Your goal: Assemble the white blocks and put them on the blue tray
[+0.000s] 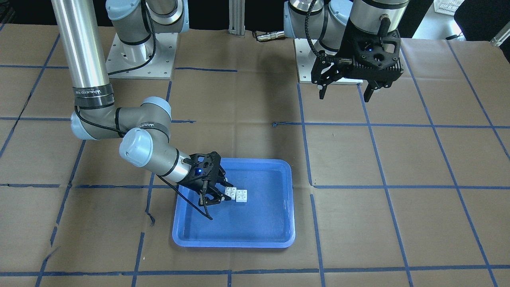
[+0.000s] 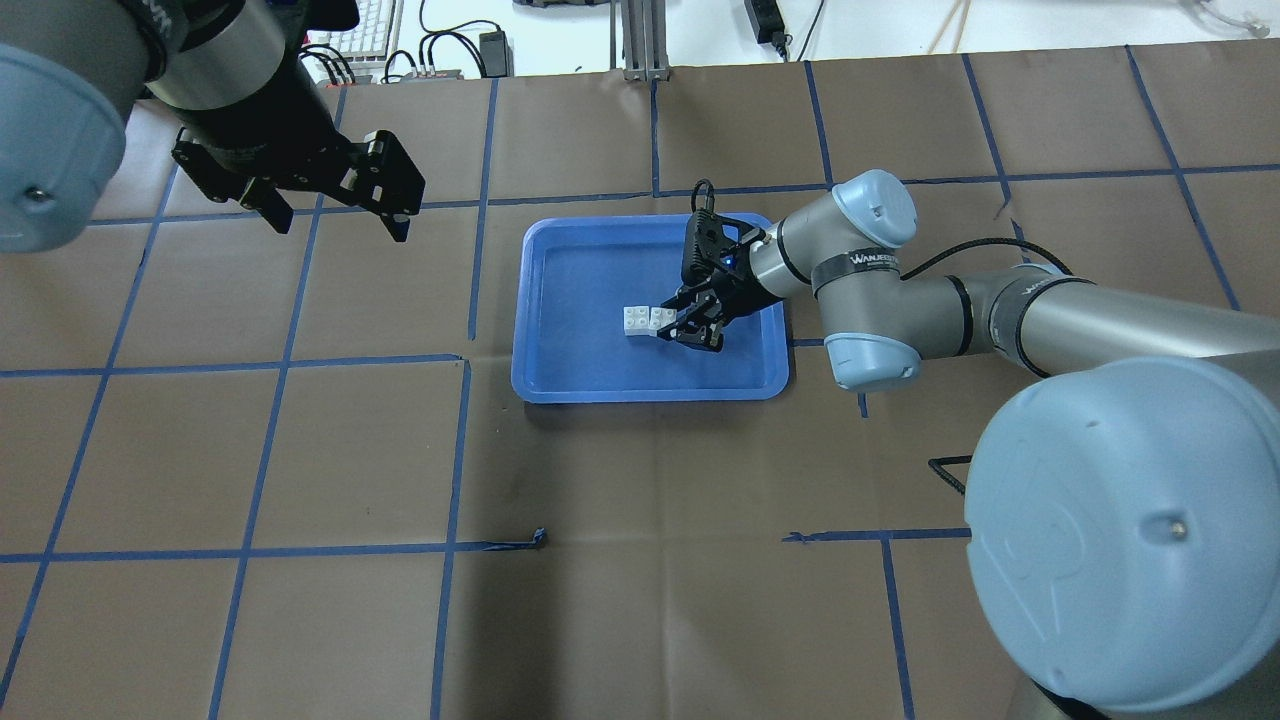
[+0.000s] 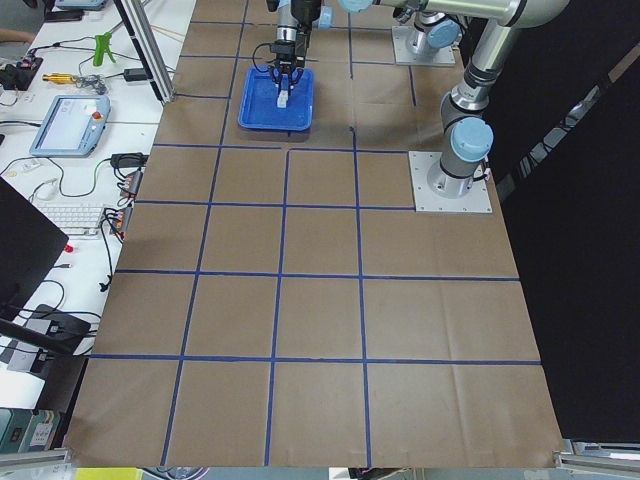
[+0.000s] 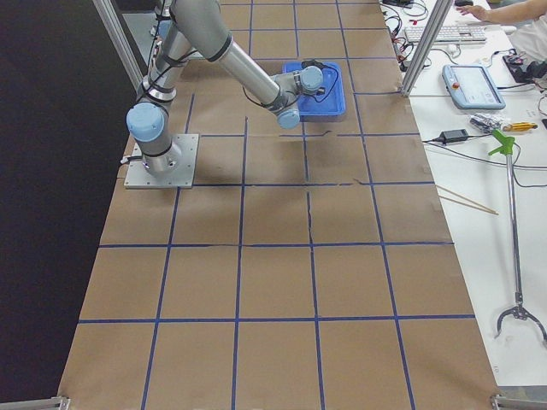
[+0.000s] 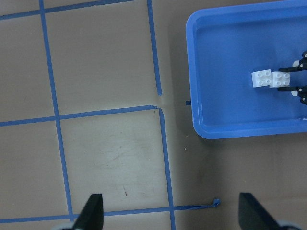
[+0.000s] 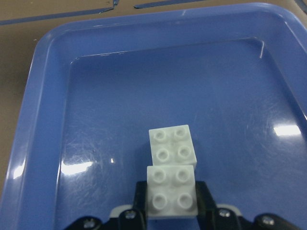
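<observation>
- The table is covered in brown paper, and blue tape lines divide the paper into a grid of large squares.
- We see two grey base plates, one under each arm. The right arm's plate lies at the robot's edge of the table.
- A side bench runs along the table's far edge in the overhead view. On it are a keyboard and a handheld screen, both well apart from the work area.
- We count one blue tray, two white blocks, two arms and two tools.
- The tray lies flat on the table near its middle, across a tape line.
- Both blocks sit inside the tray, studs up, on its floor towards the middle. They touch edge to edge. We cannot tell whether they are locked together.
- The right tool reaches low into the tray from the robot's right, with the forearm passing over the tray's rim.
- Its two fingers are clamped on opposite sides of the gripped block, as the right wrist view shows.
- The free block lies just beyond the fingertips, against the far edge of the gripped block and slightly offset from it.
- A thin black cable loops from the right tool over the tray's near corner.
- The left tool hangs above bare table on the robot's left, well apart from the tray. Its fingers are spread wide and hold nothing.
- In the left wrist view the tray and both blocks appear at the upper right, away from the left fingertips.
</observation>
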You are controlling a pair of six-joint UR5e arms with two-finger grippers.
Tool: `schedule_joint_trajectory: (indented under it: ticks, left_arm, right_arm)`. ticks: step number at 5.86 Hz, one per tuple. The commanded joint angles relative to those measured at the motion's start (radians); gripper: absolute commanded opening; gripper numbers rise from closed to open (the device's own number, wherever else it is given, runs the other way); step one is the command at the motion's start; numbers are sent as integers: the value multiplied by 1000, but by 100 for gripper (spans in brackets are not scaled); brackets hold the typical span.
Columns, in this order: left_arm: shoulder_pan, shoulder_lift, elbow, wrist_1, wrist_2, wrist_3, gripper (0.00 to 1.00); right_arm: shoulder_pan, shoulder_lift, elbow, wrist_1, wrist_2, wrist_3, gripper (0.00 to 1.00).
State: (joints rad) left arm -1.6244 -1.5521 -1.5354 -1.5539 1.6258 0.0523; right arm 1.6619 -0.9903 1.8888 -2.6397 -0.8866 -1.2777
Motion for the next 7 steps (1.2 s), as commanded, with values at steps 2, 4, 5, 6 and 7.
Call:
schedule_joint_trajectory:
  ticks: [2, 4, 5, 6, 7]
  left_arm:
    - [0, 1, 0, 2, 2, -3, 99]
    - [-2, 1, 0, 5, 3, -5, 99]
    - [-2, 1, 0, 5, 3, -5, 99]
    - [-2, 1, 0, 5, 5, -5, 99]
    - [-2, 1, 0, 5, 5, -5, 99]
  right_arm:
    - [2, 7, 0, -15, -2, 0, 27]
    - [2, 16, -2, -29, -2, 0, 27]
    - [1, 16, 0, -29, -2, 0, 28]
    - [2, 16, 0, -29, -2, 0, 32]
    - [1, 16, 0, -29, 0, 3, 43]
